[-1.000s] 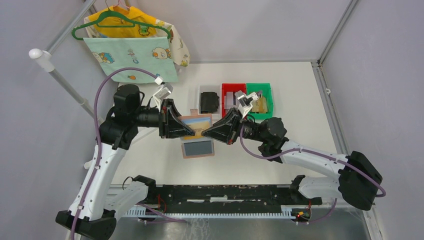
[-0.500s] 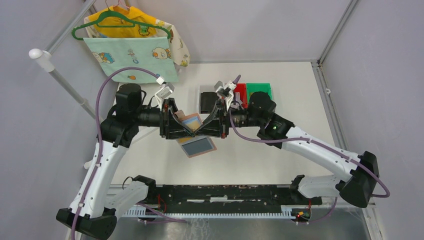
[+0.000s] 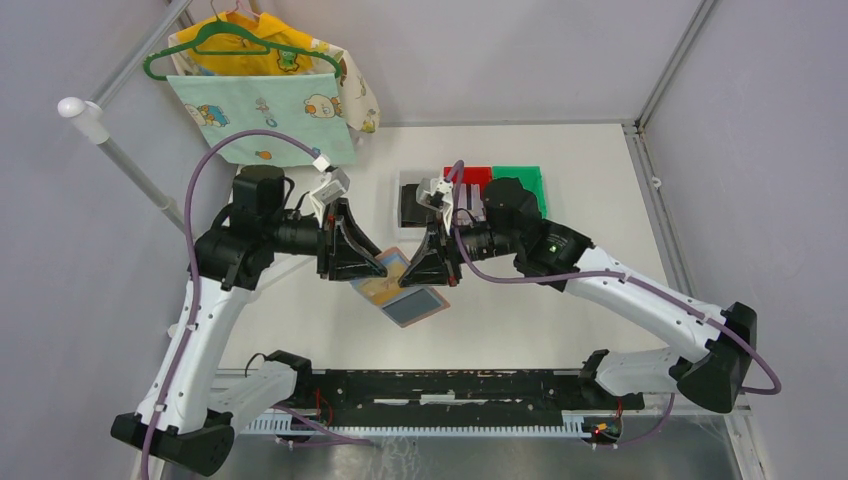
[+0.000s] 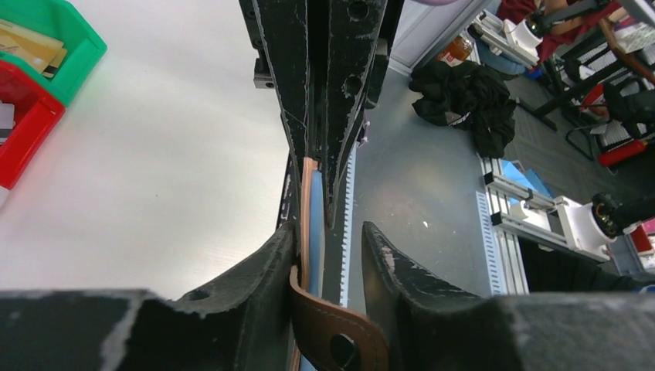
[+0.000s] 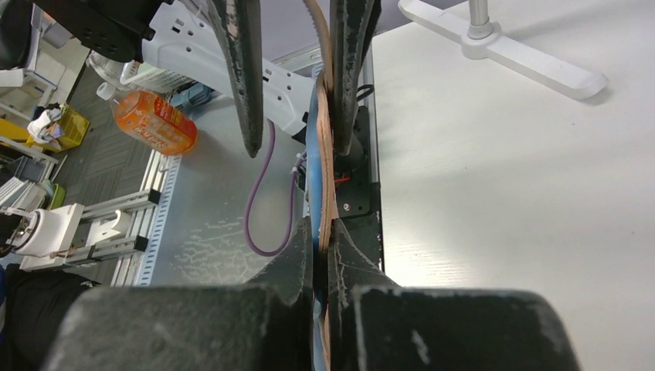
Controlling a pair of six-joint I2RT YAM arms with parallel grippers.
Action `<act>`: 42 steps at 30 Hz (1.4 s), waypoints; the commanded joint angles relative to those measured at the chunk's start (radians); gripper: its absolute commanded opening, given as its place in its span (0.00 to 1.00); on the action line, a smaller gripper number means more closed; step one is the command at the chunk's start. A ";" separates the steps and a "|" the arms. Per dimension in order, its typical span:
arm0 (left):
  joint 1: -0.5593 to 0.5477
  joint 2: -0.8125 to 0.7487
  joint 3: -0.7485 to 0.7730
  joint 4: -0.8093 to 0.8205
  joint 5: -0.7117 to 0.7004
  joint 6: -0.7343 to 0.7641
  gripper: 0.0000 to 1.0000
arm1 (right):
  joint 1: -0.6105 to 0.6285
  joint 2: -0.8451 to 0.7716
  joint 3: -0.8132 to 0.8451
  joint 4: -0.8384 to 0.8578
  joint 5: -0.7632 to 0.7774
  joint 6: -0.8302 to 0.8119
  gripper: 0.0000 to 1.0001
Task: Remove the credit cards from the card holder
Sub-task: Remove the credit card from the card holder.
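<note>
Top external view has my two arms meeting over the middle of the white table [image 3: 600, 200], with the card holder [image 3: 392, 288] spread open between them, its pinkish-tan flap toward my left gripper [image 3: 368, 265] and its blue-grey sleeved flap below my right gripper [image 3: 425, 275]. My right wrist camera shows my right gripper [image 5: 320, 232] clenched on the card holder [image 5: 325, 154], both fingers pressed flat against its thin tan and blue edge. My left wrist camera shows my left gripper [image 4: 328, 232] released: its fingers stand apart, the card holder [image 4: 309, 201] runs edge-on through the gap and leans against one finger only, and the narrow closure tab [image 4: 340, 336] curls across at the bottom. Whether any card sits in the shiny sleeves I cannot tell from these angles. Behind the grippers, toward the far side of the table, a black blocky item [image 3: 415, 205] stands just beside a red bin [image 3: 468, 175] and a green bin [image 3: 518, 178], which touch side by side.
</note>
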 commanded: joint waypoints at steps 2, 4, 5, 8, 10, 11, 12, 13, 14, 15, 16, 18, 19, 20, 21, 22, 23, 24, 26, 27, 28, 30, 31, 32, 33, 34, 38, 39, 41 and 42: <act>-0.003 0.001 0.033 -0.141 0.044 0.176 0.47 | -0.002 0.012 0.099 -0.008 -0.036 -0.021 0.00; -0.004 0.002 0.022 -0.203 0.055 0.231 0.50 | -0.002 0.026 0.130 -0.035 -0.042 -0.032 0.00; -0.004 0.003 0.017 -0.226 0.056 0.255 0.50 | -0.002 0.031 0.140 -0.043 -0.045 -0.037 0.00; -0.004 0.010 0.027 -0.284 0.046 0.312 0.47 | -0.002 0.028 0.145 -0.040 -0.051 -0.040 0.00; -0.003 0.017 0.047 -0.289 0.054 0.309 0.39 | -0.003 0.029 0.147 -0.044 -0.049 -0.036 0.00; -0.004 0.022 0.060 -0.289 0.061 0.306 0.34 | -0.002 0.030 0.146 -0.045 -0.058 -0.038 0.00; -0.004 0.030 0.072 -0.288 0.067 0.300 0.29 | -0.002 0.030 0.145 -0.048 -0.065 -0.044 0.00; -0.004 0.036 0.082 -0.286 0.077 0.292 0.25 | -0.002 0.028 0.142 -0.056 -0.067 -0.052 0.00; -0.004 0.043 0.092 -0.286 0.089 0.285 0.23 | -0.002 0.028 0.142 -0.067 -0.067 -0.066 0.00; -0.003 0.050 0.100 -0.286 0.099 0.278 0.23 | -0.001 0.027 0.143 -0.078 -0.067 -0.074 0.00; -0.004 0.057 0.105 -0.286 0.110 0.273 0.22 | -0.002 0.027 0.145 -0.087 -0.067 -0.084 0.00; -0.004 0.066 0.116 -0.286 0.127 0.264 0.23 | -0.003 0.028 0.147 -0.096 -0.072 -0.090 0.00; -0.004 0.069 0.117 -0.286 0.132 0.261 0.24 | -0.002 0.029 0.145 -0.096 -0.074 -0.092 0.00; -0.003 0.072 0.116 -0.286 0.138 0.262 0.25 | -0.003 0.030 0.147 -0.097 -0.074 -0.093 0.00; -0.003 0.073 0.112 -0.286 0.142 0.262 0.25 | -0.002 0.033 0.146 -0.099 -0.074 -0.093 0.00; -0.003 0.074 0.104 -0.286 0.144 0.263 0.25 | -0.001 0.036 0.148 -0.096 -0.078 -0.092 0.00; -0.003 0.072 0.098 -0.286 0.144 0.263 0.25 | -0.001 0.037 0.148 -0.091 -0.084 -0.088 0.00; -0.002 0.070 0.089 -0.286 0.143 0.266 0.24 | -0.001 0.038 0.150 -0.088 -0.085 -0.087 0.00; -0.004 0.064 0.069 -0.286 0.140 0.269 0.20 | -0.001 0.039 0.155 -0.078 -0.090 -0.082 0.00; -0.004 0.062 0.063 -0.286 0.138 0.271 0.16 | -0.001 0.040 0.159 -0.072 -0.091 -0.079 0.00; -0.004 0.061 0.060 -0.286 0.138 0.270 0.12 | -0.001 0.040 0.162 -0.065 -0.093 -0.076 0.00; -0.003 0.061 0.055 -0.286 0.134 0.271 0.03 | -0.002 0.037 0.155 -0.035 -0.094 -0.067 0.06; -0.004 0.063 0.056 -0.286 0.131 0.270 0.02 | -0.002 0.032 0.144 -0.006 -0.094 -0.055 0.17; -0.004 0.064 0.057 -0.286 0.127 0.271 0.02 | -0.003 0.027 0.136 0.011 -0.089 -0.048 0.25; -0.004 0.066 0.057 -0.283 0.124 0.266 0.02 | -0.004 0.024 0.133 0.019 -0.081 -0.048 0.31; -0.002 0.067 0.054 -0.273 0.121 0.253 0.02 | -0.008 0.020 0.132 0.023 -0.068 -0.048 0.33; 0.003 0.060 0.018 -0.112 0.060 0.051 0.02 | -0.047 -0.039 0.088 0.061 0.049 -0.050 0.62; 0.009 0.058 0.010 -0.087 0.048 0.025 0.02 | -0.057 -0.070 0.072 0.072 0.089 -0.058 0.69; 0.021 0.049 -0.005 -0.014 0.022 -0.044 0.02 | -0.079 -0.127 0.050 0.075 0.190 -0.071 0.76; 0.028 0.043 -0.016 0.036 -0.005 -0.115 0.02 | -0.080 -0.152 0.045 0.066 0.256 -0.083 0.78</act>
